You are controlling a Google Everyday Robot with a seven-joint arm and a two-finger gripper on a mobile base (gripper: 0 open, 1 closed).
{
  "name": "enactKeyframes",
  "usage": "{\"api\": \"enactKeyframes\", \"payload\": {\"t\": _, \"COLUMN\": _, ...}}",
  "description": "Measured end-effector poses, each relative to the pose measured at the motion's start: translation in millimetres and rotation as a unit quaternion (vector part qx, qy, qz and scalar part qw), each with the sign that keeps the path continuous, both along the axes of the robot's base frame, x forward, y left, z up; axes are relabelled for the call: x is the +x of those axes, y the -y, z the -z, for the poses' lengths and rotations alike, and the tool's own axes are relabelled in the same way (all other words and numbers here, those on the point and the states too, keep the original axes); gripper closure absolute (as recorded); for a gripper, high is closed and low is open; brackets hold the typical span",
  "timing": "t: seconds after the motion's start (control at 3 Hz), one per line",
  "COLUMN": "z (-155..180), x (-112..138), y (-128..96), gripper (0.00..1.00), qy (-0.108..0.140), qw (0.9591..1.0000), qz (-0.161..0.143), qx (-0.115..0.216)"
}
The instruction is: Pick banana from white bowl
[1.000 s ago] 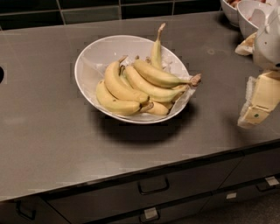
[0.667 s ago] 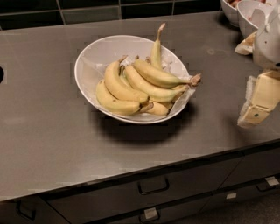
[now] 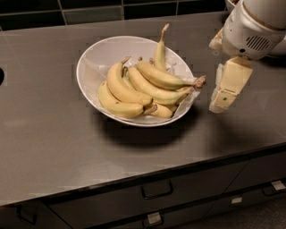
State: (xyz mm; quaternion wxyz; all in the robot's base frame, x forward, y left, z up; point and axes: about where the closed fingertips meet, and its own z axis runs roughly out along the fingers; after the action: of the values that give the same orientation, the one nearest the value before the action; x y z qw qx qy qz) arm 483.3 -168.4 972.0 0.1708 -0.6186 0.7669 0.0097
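The white bowl [image 3: 96, 58] stands on the dark counter, left of centre. It holds several bananas. The banana [image 3: 161, 77] lies on top of the pile, pale yellow and gently curved, with its thick brown frayed stem [image 3: 199, 81] over the bowl's right rim. My gripper [image 3: 216, 76] hangs just right of the bowl, at the height of that stem. It is open and empty. One cream finger [image 3: 229, 85] points down and left; the other [image 3: 216, 40] shows partly behind the white wrist.
A slim banana [image 3: 160, 49] with a long thin stem stands up at the back of the bowl. Dark tiles run along the back wall. Drawers with handles [image 3: 156, 190] sit under the counter's front edge. Another white dish [image 3: 230, 4] peeks in at the top right.
My gripper has moved left, from the right edge of the counter to close beside the bowl's right rim. The bowl and bananas have not moved.
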Motion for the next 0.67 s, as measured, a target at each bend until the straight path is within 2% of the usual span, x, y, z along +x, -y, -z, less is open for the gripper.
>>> {"api": "enactKeyframes", "payload": {"t": 0.33, "z": 8.9, "x": 25.1, "y": -19.6, "gripper": 0.0, "qy": -0.008, "qw": 0.9987, "qz": 0.016, "qx": 0.049}}
{"api": "enactKeyframes", "payload": {"t": 0.67, "z": 7.6, "x": 26.0, "y": -27.8, "gripper": 0.0, "qy": -0.005, "qw": 0.9989, "qz": 0.014, "qx": 0.045}}
